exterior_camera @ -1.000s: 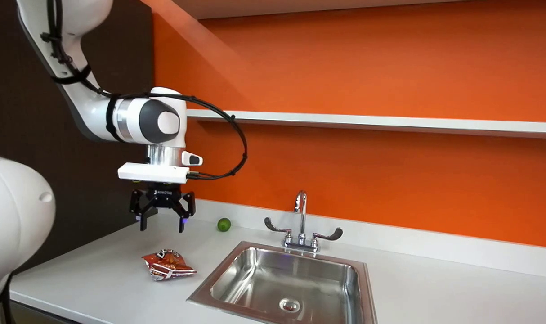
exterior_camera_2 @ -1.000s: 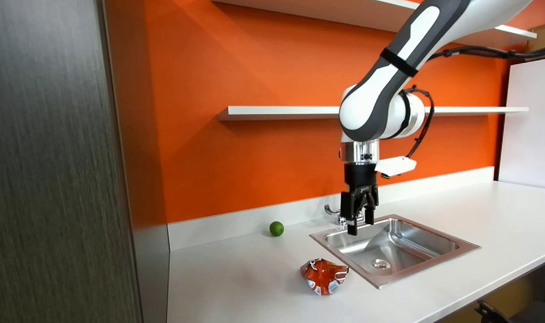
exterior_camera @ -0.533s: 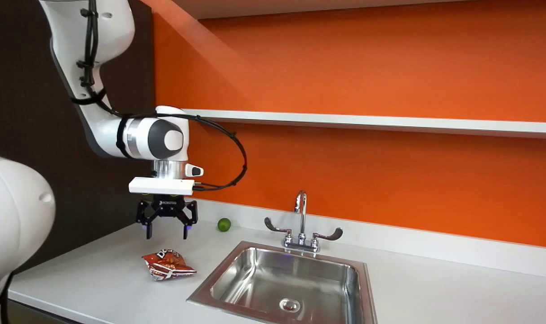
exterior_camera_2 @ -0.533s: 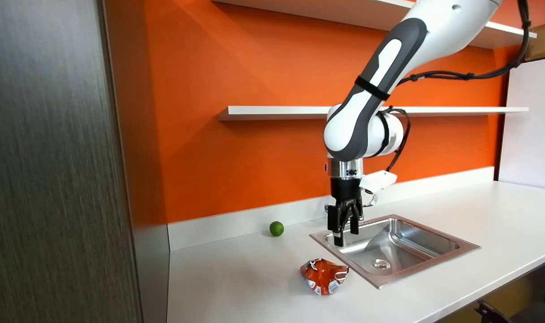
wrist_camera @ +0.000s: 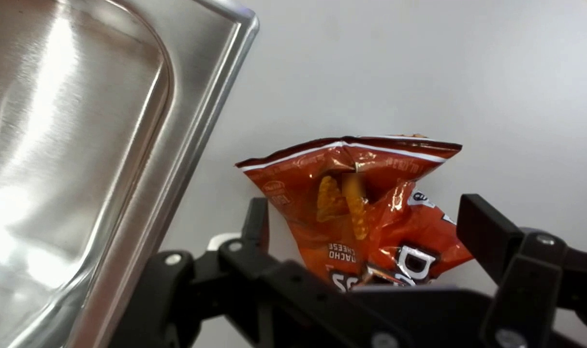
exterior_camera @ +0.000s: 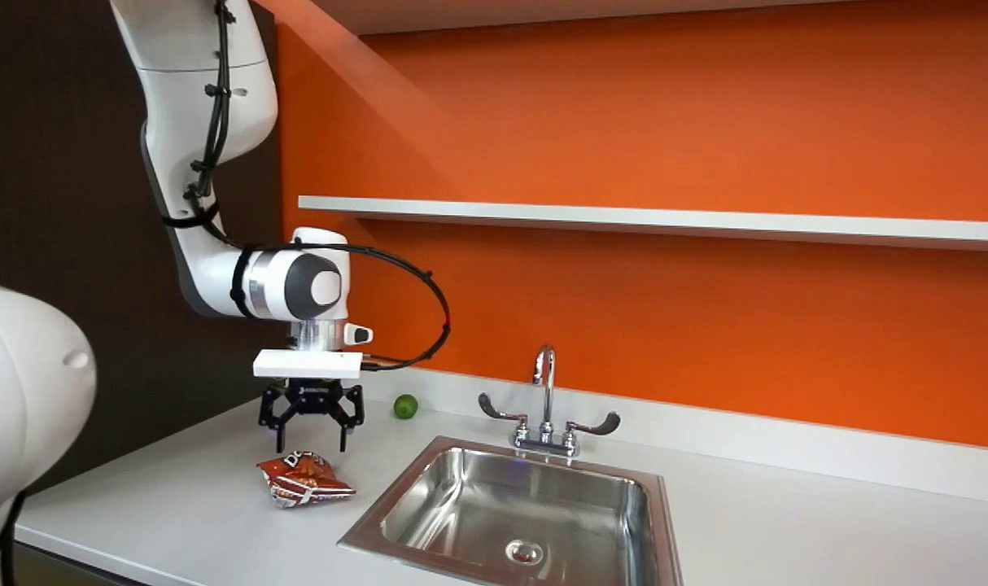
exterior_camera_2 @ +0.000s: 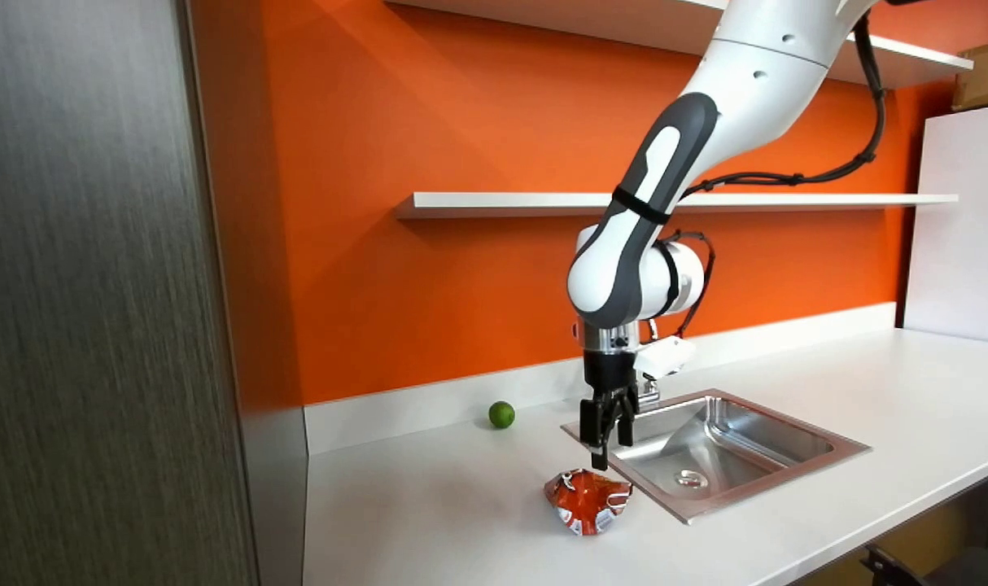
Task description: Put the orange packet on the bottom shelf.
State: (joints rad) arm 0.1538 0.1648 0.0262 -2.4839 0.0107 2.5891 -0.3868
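The orange packet (exterior_camera: 305,482) lies crinkled on the white countertop, left of the sink; it also shows in an exterior view (exterior_camera_2: 587,506) and the wrist view (wrist_camera: 337,208). My gripper (exterior_camera: 311,448) is open and points down, empty, a little above the packet; it also shows in an exterior view (exterior_camera_2: 612,454). In the wrist view, the packet's middle lies between the two open fingers (wrist_camera: 363,212), and its lower part is hidden behind the gripper body. The bottom shelf (exterior_camera: 624,216) is a long white board on the orange wall, above the gripper; it also shows in an exterior view (exterior_camera_2: 502,201).
A steel sink (exterior_camera: 396,496) is set in the countertop beside the packet; its rim shows in the wrist view (wrist_camera: 201,72). A faucet (exterior_camera: 548,391) stands behind it. A green ball (exterior_camera: 405,406) sits near the back wall. A dark panel (exterior_camera_2: 95,285) bounds one side. An upper shelf (exterior_camera_2: 583,16) hangs above.
My arm and open gripper have moved down toward the packet, shifting slightly right in an exterior view and left in an exterior view. The packet has not moved.
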